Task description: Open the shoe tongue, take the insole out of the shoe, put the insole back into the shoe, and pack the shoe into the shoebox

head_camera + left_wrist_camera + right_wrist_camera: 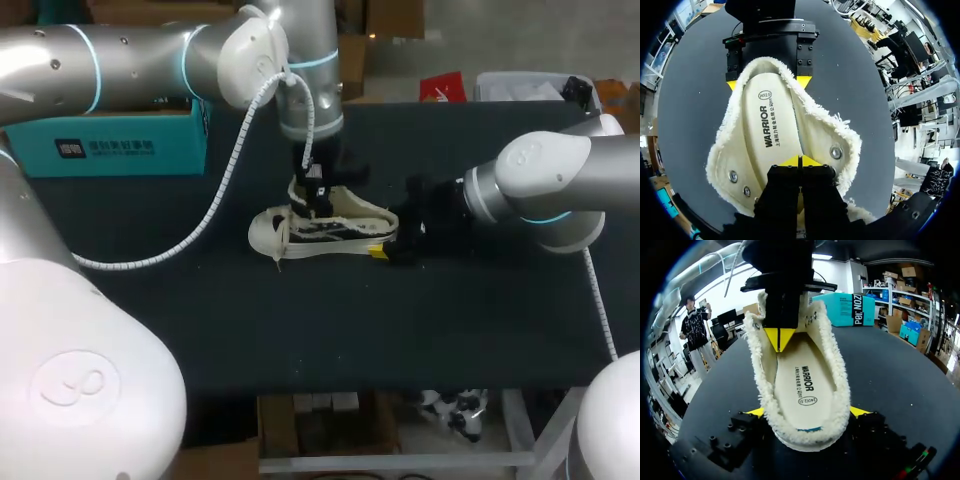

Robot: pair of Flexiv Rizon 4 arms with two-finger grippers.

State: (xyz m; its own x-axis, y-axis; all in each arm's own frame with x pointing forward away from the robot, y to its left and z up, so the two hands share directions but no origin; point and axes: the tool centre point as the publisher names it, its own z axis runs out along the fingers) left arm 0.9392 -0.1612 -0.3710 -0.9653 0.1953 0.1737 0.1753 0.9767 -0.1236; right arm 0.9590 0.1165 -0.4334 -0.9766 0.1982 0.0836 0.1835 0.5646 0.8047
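A cream fleece-lined shoe [320, 232] lies on its sole in the middle of the black table [480, 320], toe toward my left. Its cream insole [767, 130] lies flat inside the shoe [835, 370]. My left gripper [312, 185] points straight down into the shoe's opening. It is shut [800, 161], its yellow tips together right at the insole's [805, 385] front part by the tongue. My right gripper [808, 412] comes in slanting down from the right and stands wide around the heel, one yellow tip against each fleece side [767, 82]. The teal shoebox [110, 145] stands at the back left.
A red item [442, 87] and a grey bin [520, 85] sit at the table's far right edge. My left arm's white cable [215, 215] hangs down to the table left of the shoe. Bare black table lies in front of the shoe.
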